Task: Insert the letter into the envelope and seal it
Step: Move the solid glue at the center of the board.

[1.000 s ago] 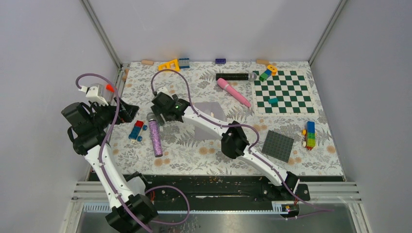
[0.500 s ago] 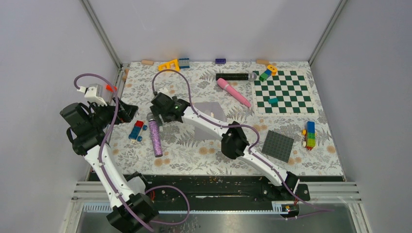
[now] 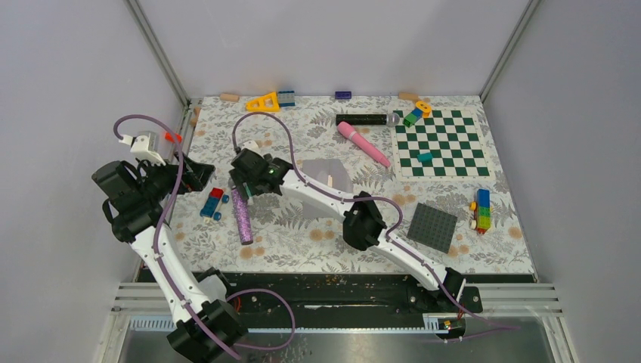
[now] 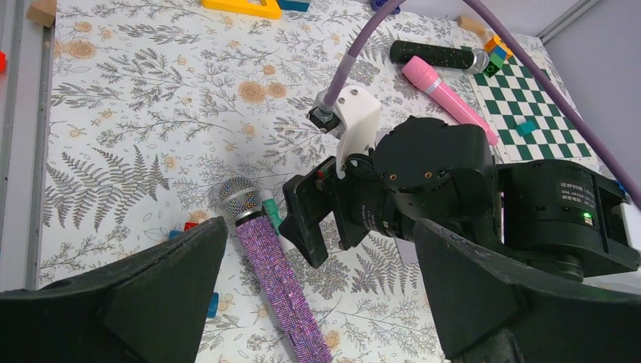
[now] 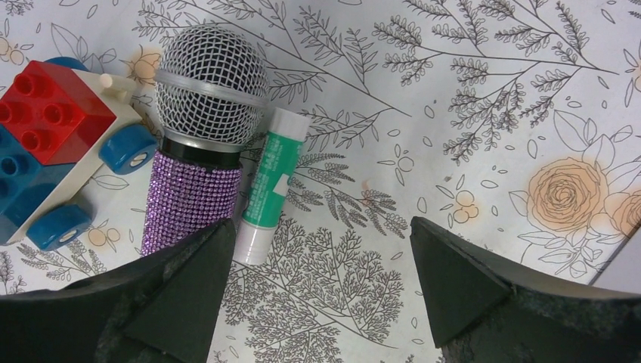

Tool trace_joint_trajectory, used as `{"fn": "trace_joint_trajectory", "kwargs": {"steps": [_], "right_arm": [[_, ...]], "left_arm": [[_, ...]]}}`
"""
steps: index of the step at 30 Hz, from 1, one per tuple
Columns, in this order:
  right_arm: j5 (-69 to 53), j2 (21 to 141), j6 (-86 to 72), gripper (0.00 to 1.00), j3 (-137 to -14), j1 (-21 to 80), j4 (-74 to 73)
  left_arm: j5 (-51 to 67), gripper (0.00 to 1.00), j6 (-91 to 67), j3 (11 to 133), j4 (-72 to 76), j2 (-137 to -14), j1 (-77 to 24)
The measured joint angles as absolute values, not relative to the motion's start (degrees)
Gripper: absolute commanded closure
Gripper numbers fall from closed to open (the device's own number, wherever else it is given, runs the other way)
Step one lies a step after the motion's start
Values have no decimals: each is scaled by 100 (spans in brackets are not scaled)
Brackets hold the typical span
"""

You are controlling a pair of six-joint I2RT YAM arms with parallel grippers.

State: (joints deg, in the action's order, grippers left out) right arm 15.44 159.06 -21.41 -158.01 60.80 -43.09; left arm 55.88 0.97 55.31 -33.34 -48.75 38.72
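Here, envelope (image 3: 321, 169) flat beneath right arm (image 3: 319, 193), contents unclear.

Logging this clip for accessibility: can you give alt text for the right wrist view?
The right gripper, jaws open, hangs over a floral tablecloth, just above a green-and-white glue stick lying beside a purple glitter microphone with a silver mesh head. A red-and-blue brick toy car sits to their left.

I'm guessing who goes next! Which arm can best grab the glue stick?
Probably right: the right gripper hangs open over the glue stick beside the purple microphone; the left gripper sits farther back.
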Motion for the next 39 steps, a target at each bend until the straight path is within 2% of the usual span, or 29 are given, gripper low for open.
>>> {"fn": "trace_joint_trajectory", "kwargs": {"steps": [14, 20, 26, 33, 37, 39], "right_arm": [[1656, 15952, -2141, 9, -15804, 6171, -4305], [1747, 15968, -2091, 27, -15804, 6211, -4303], [1726, 16051, -2150, 21, -15801, 6228, -4294], [1686, 16127, -2285, 21, -15801, 6228, -4311], [1688, 16169, -2307, 30, -15801, 6228, -4307], [1688, 16173, -2314, 37, -15801, 6228, -4300]], "left_arm": [[5819, 1, 27, 5531, -3332, -4919, 4060], [5922, 1, 3, 5531, -3339, -5089, 4119], [5983, 1, 3, 5531, -3363, -5124, 4134], [6005, 1, -5, 5531, -3380, -5216, 4143], [6005, 1, -30, 5531, -3380, -5236, 4165], [6007, 1, -36, 5531, -3382, -5238, 4171]]}}
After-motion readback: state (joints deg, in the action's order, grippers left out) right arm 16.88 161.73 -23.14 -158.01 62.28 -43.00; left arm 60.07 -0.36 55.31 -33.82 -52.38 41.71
